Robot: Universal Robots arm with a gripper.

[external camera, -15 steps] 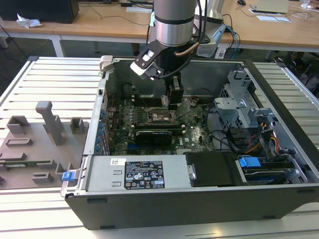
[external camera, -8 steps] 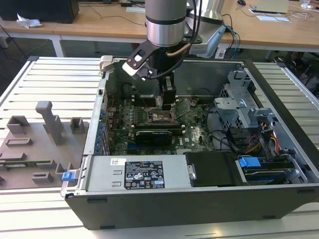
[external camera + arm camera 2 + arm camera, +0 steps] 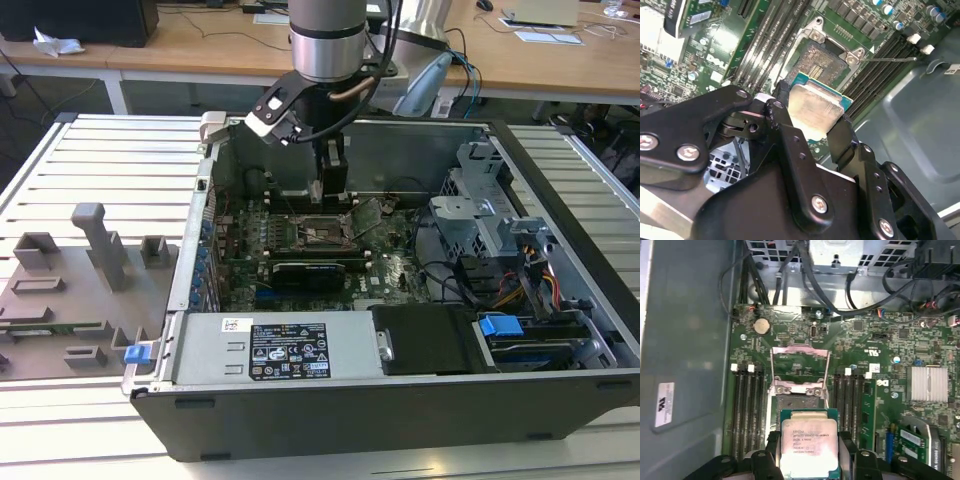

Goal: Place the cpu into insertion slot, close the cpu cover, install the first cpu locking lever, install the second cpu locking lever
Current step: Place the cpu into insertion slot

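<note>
I have the fingers (image 3: 840, 137) clamped on two opposite edges of the chip (image 3: 809, 445), its metal top turned toward both wrist cameras. The chip hangs over the green motherboard (image 3: 875, 340), inside the open computer case (image 3: 400, 400) on the slatted table (image 3: 110, 150). It sits just short of the socket (image 3: 799, 402) and is not yet in it. The socket's dark centre lies bare, and its metal cover (image 3: 800, 348) is swung open on the side away from the chip.
</note>
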